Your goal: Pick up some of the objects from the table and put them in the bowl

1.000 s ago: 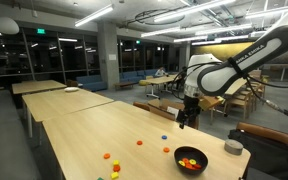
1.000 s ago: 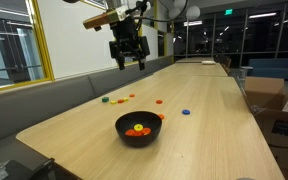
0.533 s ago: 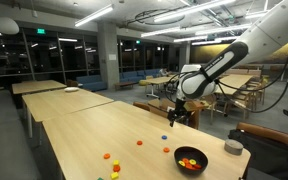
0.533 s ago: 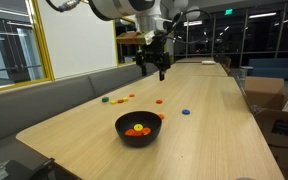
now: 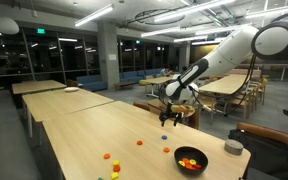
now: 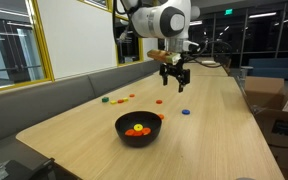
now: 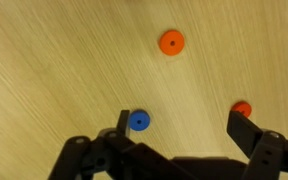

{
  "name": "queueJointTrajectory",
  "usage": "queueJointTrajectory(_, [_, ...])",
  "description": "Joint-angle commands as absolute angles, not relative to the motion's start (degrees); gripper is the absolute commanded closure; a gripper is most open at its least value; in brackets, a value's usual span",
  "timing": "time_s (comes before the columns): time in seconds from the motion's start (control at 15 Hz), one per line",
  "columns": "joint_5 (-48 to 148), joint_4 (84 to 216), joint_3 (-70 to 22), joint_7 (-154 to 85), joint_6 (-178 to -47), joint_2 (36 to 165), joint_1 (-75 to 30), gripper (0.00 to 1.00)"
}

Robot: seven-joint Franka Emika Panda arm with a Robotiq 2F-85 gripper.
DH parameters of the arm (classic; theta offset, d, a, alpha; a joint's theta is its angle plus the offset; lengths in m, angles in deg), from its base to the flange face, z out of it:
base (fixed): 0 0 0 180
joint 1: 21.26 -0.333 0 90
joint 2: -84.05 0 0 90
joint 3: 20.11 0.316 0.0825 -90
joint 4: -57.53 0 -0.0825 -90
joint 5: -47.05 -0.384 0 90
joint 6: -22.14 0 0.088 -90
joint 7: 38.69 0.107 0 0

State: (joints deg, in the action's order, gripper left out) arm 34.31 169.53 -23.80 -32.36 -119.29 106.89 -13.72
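My gripper [image 7: 184, 125] is open and empty and hangs over the pale wood table [image 7: 64, 60]. In the wrist view a blue piece [image 7: 138, 121] lies by one fingertip, a red-orange piece [image 7: 242, 108] by the other, and an orange piece [image 7: 171, 42] lies farther off. The gripper shows in both exterior views [image 5: 167, 115] [image 6: 174, 82], above the blue piece [image 6: 185, 112]. The black bowl [image 6: 124, 133] [image 5: 191, 166] holds several orange and yellow pieces. More pieces lie on the table [image 6: 119, 99] [image 5: 107, 156].
A small grey round container [image 5: 233, 147] stands near the bowl at the table's edge. A bench runs along one long side of the table [image 6: 44, 95]. Cardboard boxes [image 6: 279, 105] stand past the other side. Similar tables lie farther back [image 5: 44, 88].
The arm has swung across the table and come down, from high up to some way above the blue piece. The gripper has stayed open. The pieces and the bowl have not moved.
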Motion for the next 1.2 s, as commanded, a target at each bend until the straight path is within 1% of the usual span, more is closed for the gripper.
queueJointTrajectory(0.0, [34.12,158.8,-24.84,-31.51,-114.95,115.37,-12.0,0.0])
queueJointTrajectory(0.47, [33.38,148.45,-24.69,-29.98,-111.55,125.26,-9.65,0.0])
queueJointTrajectory(1.13, [36.09,138.55,-25.93,-26.29,-107.7,133.83,-11.6,0.0])
